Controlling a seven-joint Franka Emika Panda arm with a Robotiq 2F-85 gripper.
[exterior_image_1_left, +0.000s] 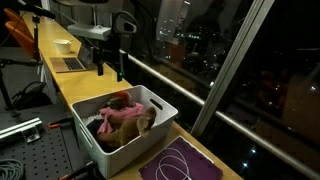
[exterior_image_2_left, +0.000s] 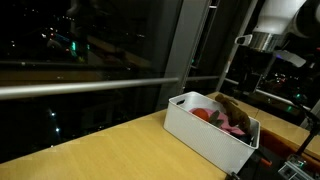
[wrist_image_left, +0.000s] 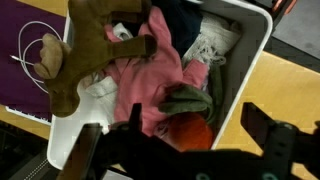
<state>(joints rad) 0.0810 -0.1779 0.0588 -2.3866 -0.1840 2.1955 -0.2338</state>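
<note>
Soft pink cloth (wrist_image_left: 150, 80) mid-frame looks light, floppy; I'd pinch a raised fold, my tool (wrist_image_left: 180, 140) hanging spread wide.

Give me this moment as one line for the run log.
position: above white bin | jaws: open, empty | bin contents: brown plush toy, pink garment | beside bin: purple mat
</note>
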